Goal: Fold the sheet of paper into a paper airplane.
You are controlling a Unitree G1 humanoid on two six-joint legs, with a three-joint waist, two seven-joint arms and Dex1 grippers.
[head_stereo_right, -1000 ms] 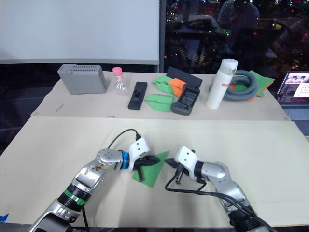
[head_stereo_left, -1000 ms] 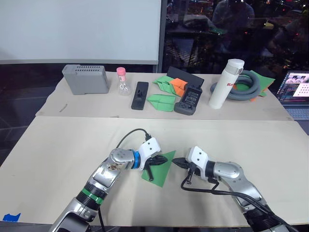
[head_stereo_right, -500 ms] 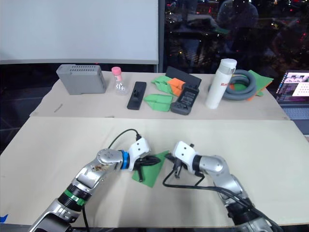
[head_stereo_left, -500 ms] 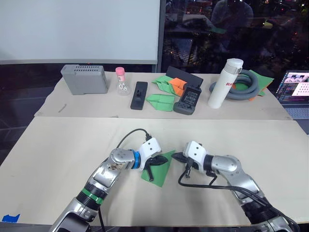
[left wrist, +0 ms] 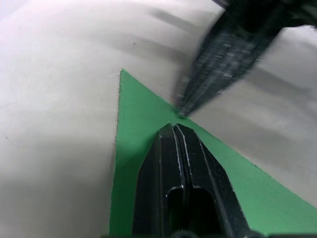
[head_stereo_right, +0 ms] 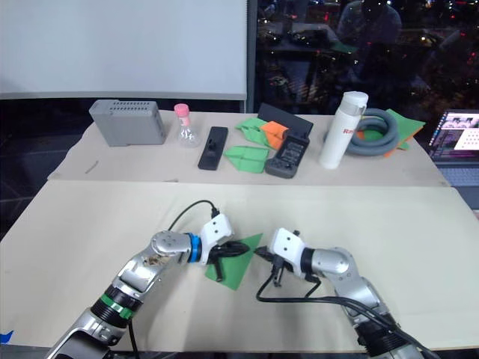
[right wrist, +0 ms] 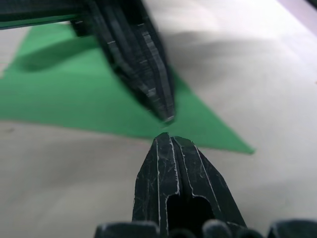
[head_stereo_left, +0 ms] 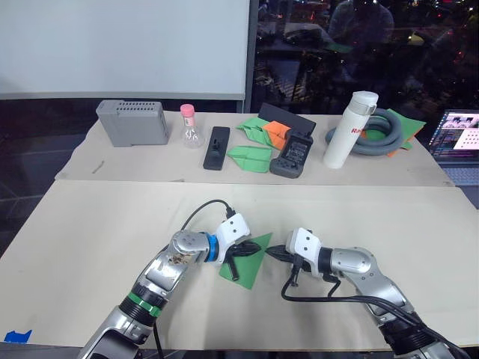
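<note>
The sheet of paper point(head_stereo_left: 247, 260) is shown folded to a flat wedge, pinned by the closed left gripper point(head_stereo_left: 241, 249), closed right gripper point(head_stereo_left: 271, 252) alongside; wing folds are judged outstanding.

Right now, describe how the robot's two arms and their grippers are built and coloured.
Both arms are silver-grey metal with black joints and a white housing at the wrist. The left arm carries a blue ring behind its wrist and a green band nearer the elbow. Each ends in two tapered black fingers, the left gripper and the right gripper. A black cable loops over the left wrist; another hangs under the right.
</note>
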